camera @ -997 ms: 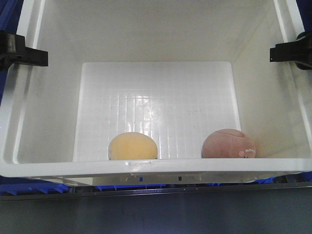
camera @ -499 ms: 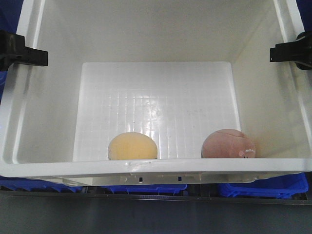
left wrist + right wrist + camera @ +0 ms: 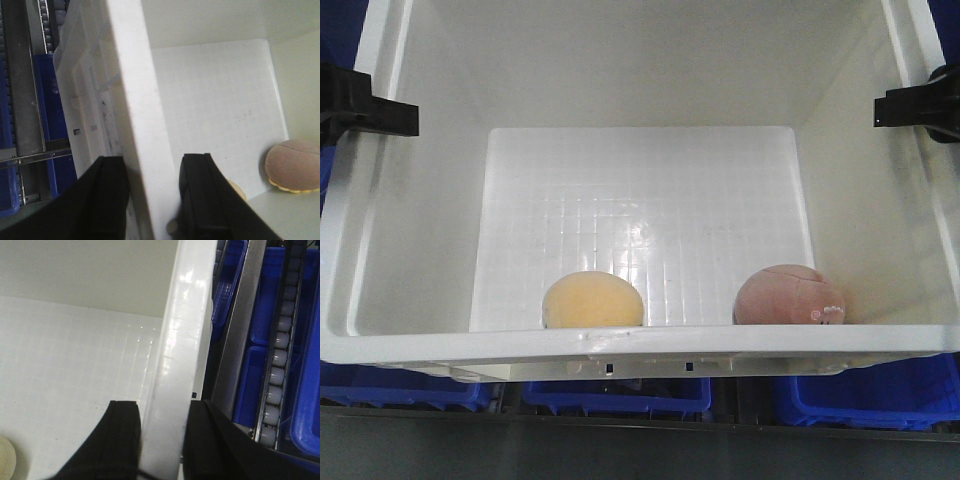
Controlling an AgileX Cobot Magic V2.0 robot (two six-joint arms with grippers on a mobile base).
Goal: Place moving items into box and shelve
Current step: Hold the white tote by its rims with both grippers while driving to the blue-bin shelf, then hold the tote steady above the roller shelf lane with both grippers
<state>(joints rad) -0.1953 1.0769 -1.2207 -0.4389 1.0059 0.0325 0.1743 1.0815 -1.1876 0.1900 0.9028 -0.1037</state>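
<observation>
Here my left gripper (image 3: pixel 150 200) and right gripper (image 3: pixel 162 440) each clamp a side wall of the box (image 3: pixel 640 345); blue bins (image 3: pixel 620 395) show more below it than before. Both balls, cream (image 3: pixel 592 300) and pink (image 3: pixel 790 295), sit near.

My left tool (image 3: pixel 150 200) straddling the white box (image 3: pixel 135 100) rim, pink ball (image 3: pixel 294 162) inside, blue bins (image 3: pixel 50 110) outside

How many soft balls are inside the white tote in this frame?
2. The yellow ball sits against the near wall, left of centre; the pink ball sits against the same wall towards the right. The rest of the white tote floor shows nothing else.
</observation>
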